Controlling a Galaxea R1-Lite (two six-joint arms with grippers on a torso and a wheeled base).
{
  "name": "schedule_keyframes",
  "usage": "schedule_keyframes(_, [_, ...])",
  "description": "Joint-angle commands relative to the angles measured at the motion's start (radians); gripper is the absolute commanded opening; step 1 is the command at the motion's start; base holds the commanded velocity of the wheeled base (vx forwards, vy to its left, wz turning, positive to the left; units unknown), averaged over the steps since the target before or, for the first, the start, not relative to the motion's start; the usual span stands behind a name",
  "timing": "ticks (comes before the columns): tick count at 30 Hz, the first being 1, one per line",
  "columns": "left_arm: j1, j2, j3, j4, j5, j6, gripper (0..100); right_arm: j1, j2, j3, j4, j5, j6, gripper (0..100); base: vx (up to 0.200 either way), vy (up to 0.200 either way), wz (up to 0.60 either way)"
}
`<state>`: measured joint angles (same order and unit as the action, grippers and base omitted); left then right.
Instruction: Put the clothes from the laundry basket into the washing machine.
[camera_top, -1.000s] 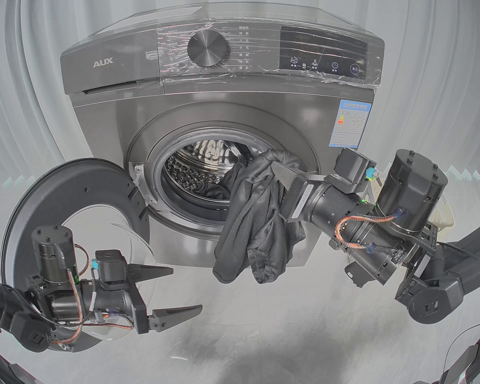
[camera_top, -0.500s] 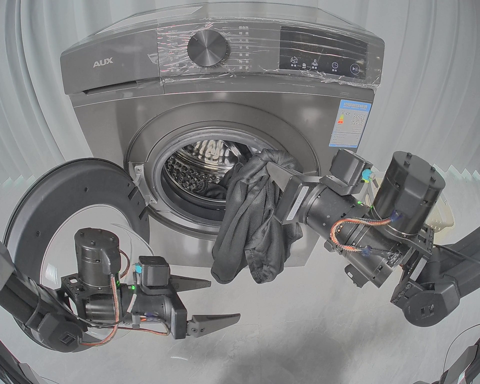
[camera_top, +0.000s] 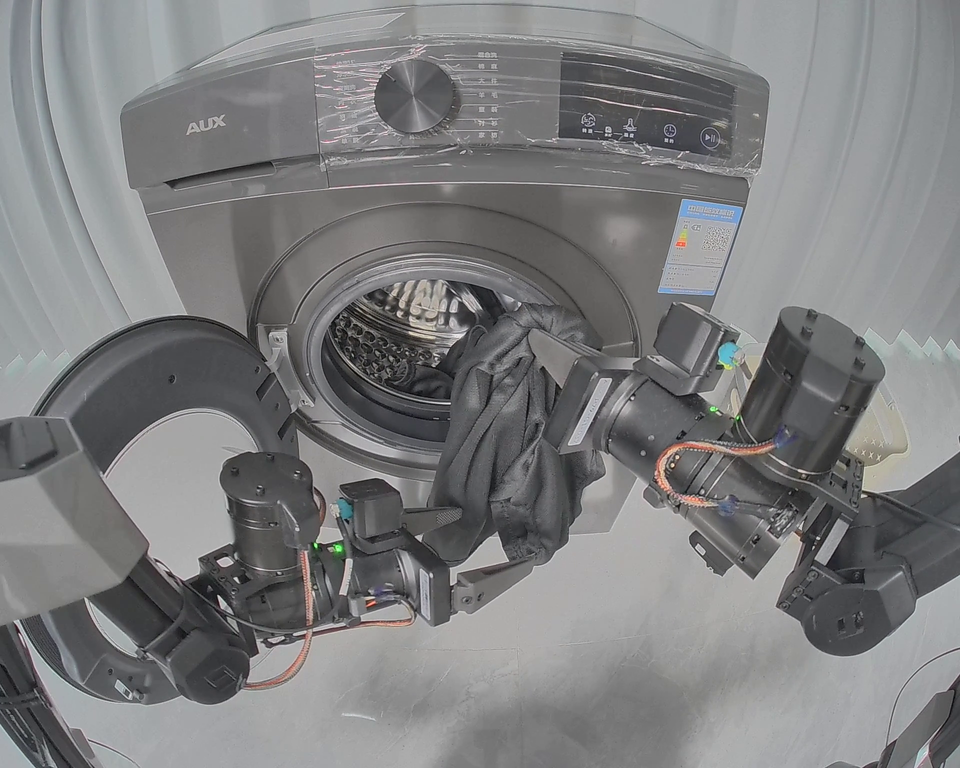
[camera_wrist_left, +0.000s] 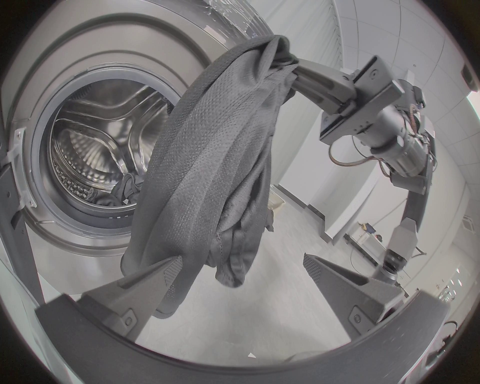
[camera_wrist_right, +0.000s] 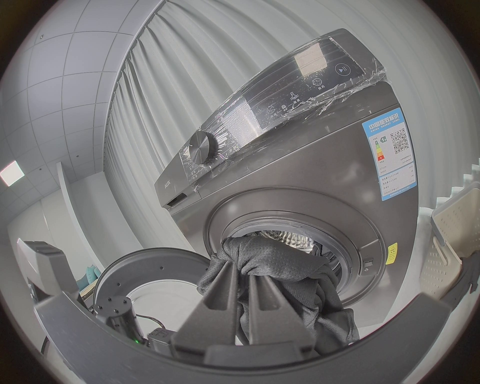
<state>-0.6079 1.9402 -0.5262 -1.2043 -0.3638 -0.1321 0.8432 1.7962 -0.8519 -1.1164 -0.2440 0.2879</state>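
Pale grey flooring (camera_top: 620, 660) is recorded beneath both arms. Nearest, the left gripper (camera_top: 490, 545) is found with its fingers (camera_wrist_left: 150, 285) spread wide. The lower hem of a dark grey garment (camera_top: 500, 440) hangs down between them and lies against one finger, unclamped. Above these fingers, the garment's top fold is held by the right gripper (camera_top: 540, 345), whose fingers (camera_wrist_right: 225, 290) are closed tight on the cloth. The garment is noted hanging outside the washing machine (camera_top: 450, 200), draped in front of the open porthole, just short of the rim. Beyond the right fingertips, the steel drum (camera_top: 400, 320) is seen, with a second dark item (camera_wrist_left: 122, 192) lying at its bottom. The round door (camera_top: 150, 380) is swung fully open, behind the left gripper. A white perforated laundry basket (camera_wrist_right: 450, 240) is placed behind the right gripper, beside the machine. Pale curtains (camera_top: 870, 150) are hung at the back.
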Motion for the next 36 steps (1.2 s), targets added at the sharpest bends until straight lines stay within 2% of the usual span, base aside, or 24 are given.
schedule_keyframes(1, [-0.023,0.098,-0.029,-0.055,0.039,-0.032,100,0.000,-0.004,0.002,0.000,-0.001,0.001,0,0.000,0.000,0.00])
schedule_keyframes(9, [-0.038,0.118,-0.051,-0.064,0.039,-0.038,100,0.000,0.002,-0.006,0.000,-0.003,-0.006,0,0.000,0.000,0.00])
schedule_keyframes(20, [-0.095,0.123,-0.017,-0.109,0.037,-0.037,100,-0.018,0.003,-0.018,0.000,-0.003,-0.012,0,0.000,0.000,0.00])
schedule_keyframes(24, [-0.108,0.132,-0.014,-0.121,0.036,-0.037,100,-0.023,0.002,-0.018,0.000,-0.015,-0.013,0,0.000,0.000,0.00])
schedule_keyframes(29, [-0.108,0.164,-0.020,-0.140,0.039,-0.035,100,-0.023,0.000,-0.018,0.000,-0.015,-0.013,0,0.000,0.000,0.00])
schedule_keyframes(31, [-0.104,0.190,-0.029,-0.152,0.045,-0.035,100,-0.021,0.000,-0.018,0.000,-0.015,-0.013,0,0.000,0.000,0.00])
schedule_keyframes(36, [-0.095,0.255,-0.080,-0.178,0.109,-0.035,100,-0.019,0.000,-0.019,0.000,-0.015,-0.013,0,0.000,0.000,0.00])
